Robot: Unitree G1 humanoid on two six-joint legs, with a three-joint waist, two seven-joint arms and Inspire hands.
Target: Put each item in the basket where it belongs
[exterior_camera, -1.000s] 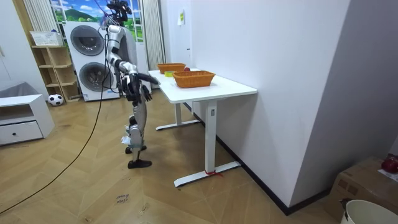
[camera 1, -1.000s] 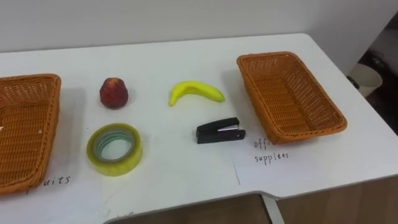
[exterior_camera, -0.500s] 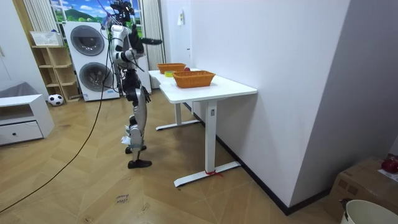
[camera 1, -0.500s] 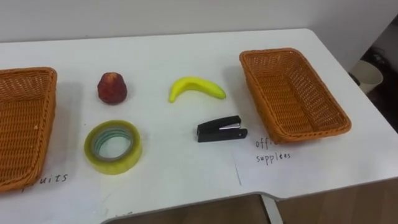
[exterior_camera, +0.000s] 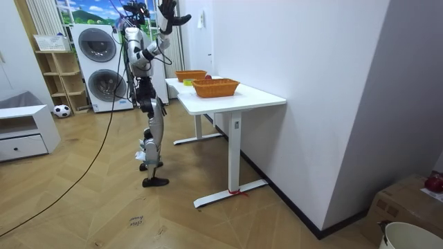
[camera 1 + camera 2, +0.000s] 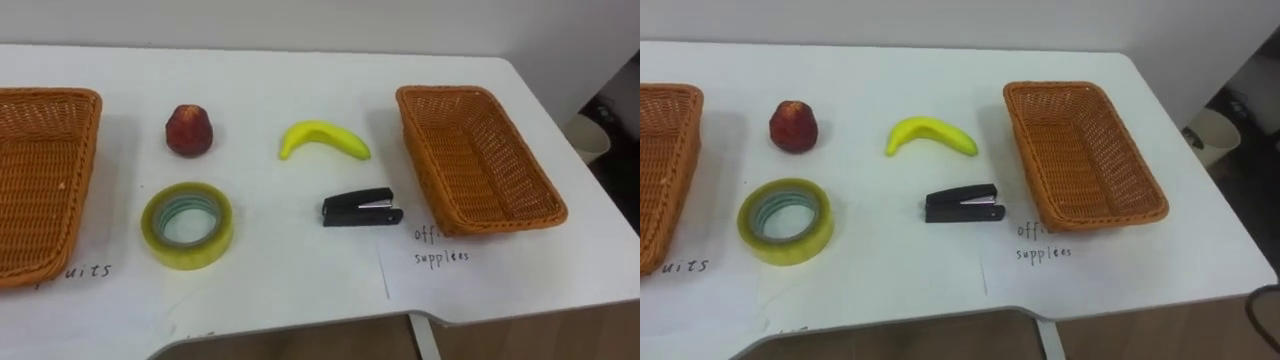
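There are two wicker baskets, a left basket (image 6: 50, 97) and a right basket (image 6: 446, 91), on one white table (image 6: 285, 280). There are four loose items: one banana (image 6: 322, 138), one red fruit (image 6: 188, 131), one tape roll (image 6: 187, 256) and one black stapler (image 6: 360, 208). Two handwritten labels show, a left label (image 6: 77, 272) and a right label (image 6: 440, 250).

Head stereo pair, close in, looks steeply down on the white table (image 6: 300, 270) from its long front edge, facing the wall (image 6: 300, 20). Left & right eye views sit side by side and share the same tabletop, left basket (image 6: 40, 170) to right basket (image 6: 480, 160), the right eye set slightly rightward. Room view stands well off beyond the table's right end, looking along it twd the robot & washing machines (image 5: 97, 62). It shares table and both baskets w/ the eye views.
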